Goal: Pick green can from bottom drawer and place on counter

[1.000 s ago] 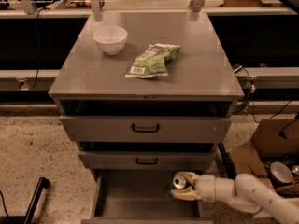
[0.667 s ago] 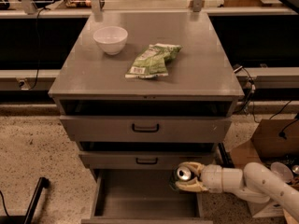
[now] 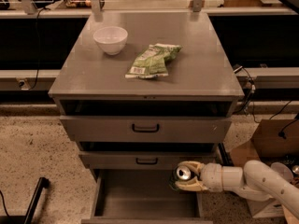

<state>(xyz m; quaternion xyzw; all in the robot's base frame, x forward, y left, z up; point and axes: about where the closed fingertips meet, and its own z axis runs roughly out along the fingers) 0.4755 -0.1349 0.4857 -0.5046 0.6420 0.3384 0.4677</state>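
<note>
1. My cream two-finger gripper [image 3: 181, 177] is clamped around the small green metal can [image 3: 183, 172], whose silver top faces me. I can read no lettering on it.
2. The can hangs over the right side of the open grey bottom drawer [image 3: 140, 197].
3. On the flat grey counter [image 3: 201, 64] lie a crinkled green snack bag [image 3: 152, 59], its white label unreadable, and a white bowl [image 3: 110, 39].

What you can't see
You see only the silver top and a bit of the side of the green can [image 3: 183, 172]; the gripper [image 3: 179, 177], above the right side of the bottom drawer [image 3: 140, 196], wraps its body. Drawer front and arm [image 3: 261, 180] are cut by the edges.
</note>
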